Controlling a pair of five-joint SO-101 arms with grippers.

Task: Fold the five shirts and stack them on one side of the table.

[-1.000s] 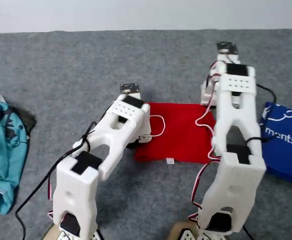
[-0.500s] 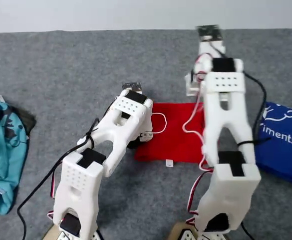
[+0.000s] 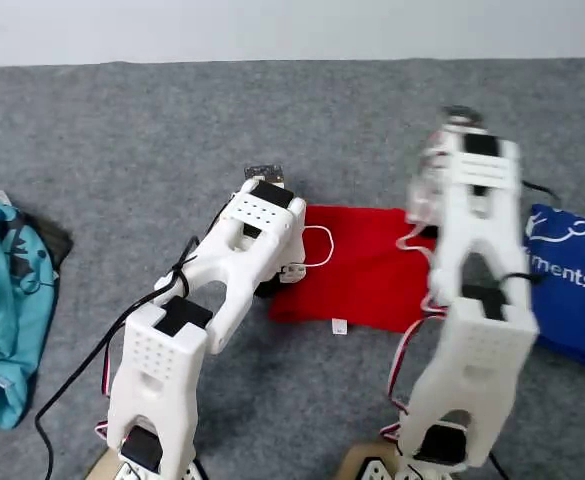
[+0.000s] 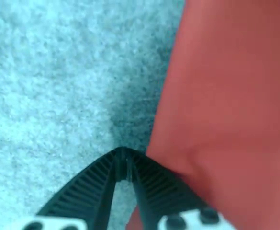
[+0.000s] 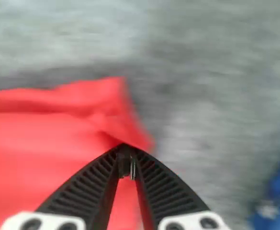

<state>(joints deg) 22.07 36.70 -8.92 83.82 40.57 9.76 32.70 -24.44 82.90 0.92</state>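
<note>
A folded red shirt (image 3: 362, 270) lies flat on the grey carpet between the two arms. My left gripper (image 3: 270, 287) sits low at the shirt's left edge. In the left wrist view that gripper (image 4: 124, 157) is shut, its tips on the carpet right beside the red shirt (image 4: 226, 96). My right gripper (image 3: 421, 208) is at the shirt's far right corner. Seen from the right wrist, this gripper (image 5: 126, 162) is shut, with its tips against a bunched-up corner of the red shirt (image 5: 58, 143). Whether either pinches cloth I cannot tell.
A blue shirt (image 3: 572, 290) lies at the right, close to the right arm. Crumpled teal clothing (image 3: 7, 300) is heaped at the left edge. Bare carpet (image 3: 222, 120) stretches behind the red shirt.
The right arm stretched out past the shirt's far edge, then swung back to the shirt's far right corner. The left arm has hardly moved.
</note>
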